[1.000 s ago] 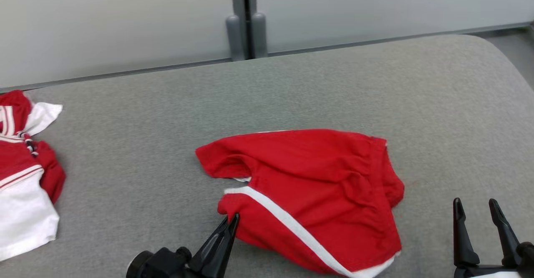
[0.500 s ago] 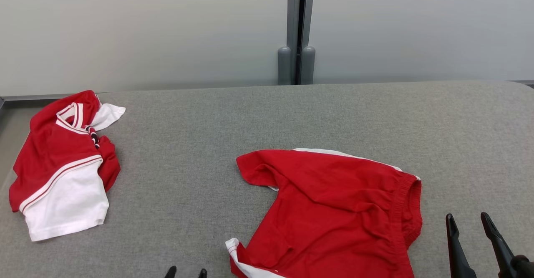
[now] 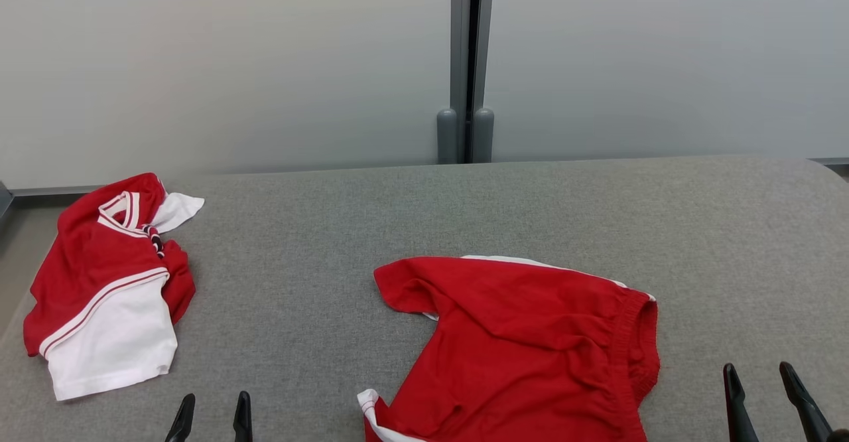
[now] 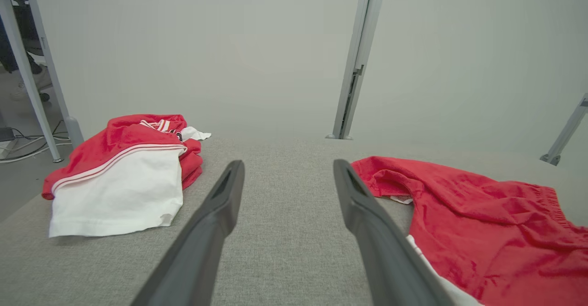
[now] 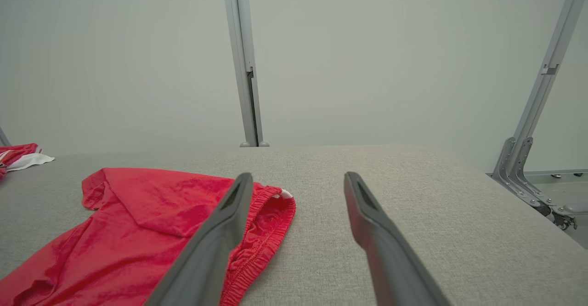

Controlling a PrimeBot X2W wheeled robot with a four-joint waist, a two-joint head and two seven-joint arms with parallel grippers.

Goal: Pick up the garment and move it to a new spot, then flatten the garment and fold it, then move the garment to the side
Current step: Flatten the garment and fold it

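A pair of red shorts with white trim, the garment (image 3: 530,349), lies rumpled on the grey padded table (image 3: 424,216), near its front edge and right of centre. In the left wrist view the garment (image 4: 477,223) is to the right of my fingers; in the right wrist view the garment (image 5: 138,223) lies to the left, its elastic waistband behind my left finger. My left gripper (image 3: 212,407) stands open at the bottom edge, left of the shorts and apart from them. My right gripper (image 3: 759,379) is open at the lower right, beside the waistband, holding nothing.
A second red and white garment (image 3: 106,283) lies bunched at the table's far left edge, also in the left wrist view (image 4: 124,172). A pale partition wall with a grey post (image 3: 466,64) runs behind the table. The table's right end curves down (image 5: 528,232).
My left gripper let go of the shorts' leg hem, opened and drew back left. The shorts now lie with a plain red face up. The head camera tilted up and shifted.
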